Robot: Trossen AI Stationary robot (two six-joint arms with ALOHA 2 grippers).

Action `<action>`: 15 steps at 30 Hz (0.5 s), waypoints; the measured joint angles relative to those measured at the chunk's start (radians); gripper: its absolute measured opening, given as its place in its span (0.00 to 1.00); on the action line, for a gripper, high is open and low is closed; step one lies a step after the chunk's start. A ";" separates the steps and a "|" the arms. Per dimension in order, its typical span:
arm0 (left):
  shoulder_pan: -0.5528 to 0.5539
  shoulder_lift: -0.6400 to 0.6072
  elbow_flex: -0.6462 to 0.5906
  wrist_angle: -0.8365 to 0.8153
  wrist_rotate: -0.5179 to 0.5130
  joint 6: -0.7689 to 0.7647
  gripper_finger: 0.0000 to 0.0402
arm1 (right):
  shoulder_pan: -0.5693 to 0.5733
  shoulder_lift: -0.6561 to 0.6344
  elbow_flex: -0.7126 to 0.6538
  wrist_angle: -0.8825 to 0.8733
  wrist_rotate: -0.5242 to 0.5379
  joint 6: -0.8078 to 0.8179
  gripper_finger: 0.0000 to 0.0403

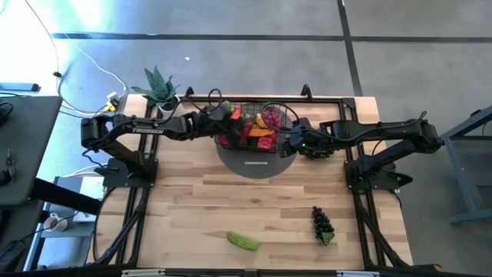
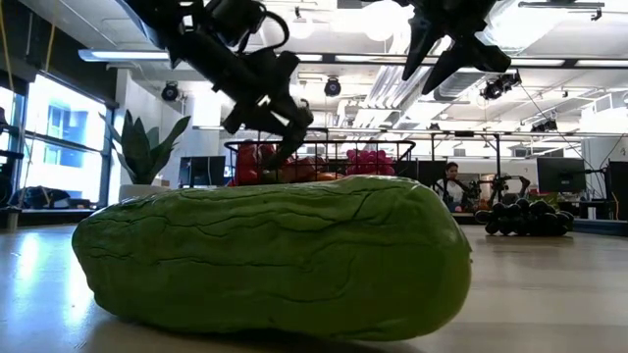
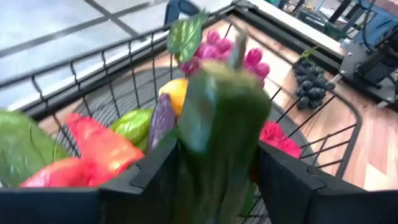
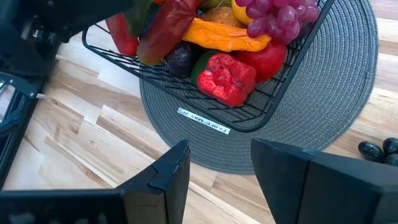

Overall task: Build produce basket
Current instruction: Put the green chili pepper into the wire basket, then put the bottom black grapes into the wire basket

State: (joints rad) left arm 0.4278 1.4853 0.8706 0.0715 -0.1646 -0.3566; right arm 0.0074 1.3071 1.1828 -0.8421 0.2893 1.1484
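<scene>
The black wire basket [image 1: 233, 103] stands on a round grey mat [image 1: 254, 165] at the table's far middle. It holds produce: red peppers [image 4: 227, 78], a yellow piece and pink grapes [image 4: 280, 15]. My left gripper [image 3: 217, 180] hovers over the basket's left part, fingers apart, with a blurred green vegetable [image 3: 221, 118] between them. My right gripper [image 4: 217, 168] stands open with nothing in it, above the mat just right of the basket. A green cucumber [image 1: 243, 241] and dark grapes [image 1: 323, 223] lie on the near table. My left gripper has the green vegetable [image 3: 211, 143] filling the gap between its two fingers, its stem end pointing away from the wrist, above the produce in the basket. The vegetable is blurred, and I cannot tell whether the fingers touch it.
A potted green plant [image 1: 157, 86] stands at the far left corner. The black frame rails [image 1: 361, 200] run along the table's sides. Bare wood lies between the mat and the cucumber. A person [image 2: 451, 181] sits in the room beyond the table.
</scene>
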 joint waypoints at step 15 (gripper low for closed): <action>0.004 -0.001 0.132 -0.070 -0.124 0.247 0.54 | 0.000 0.000 0.000 0.000 0.000 0.007 0.38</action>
State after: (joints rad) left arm 0.4322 1.4842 1.0024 0.0015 -0.2881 -0.1101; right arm 0.0074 1.3075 1.1828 -0.8421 0.2890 1.1552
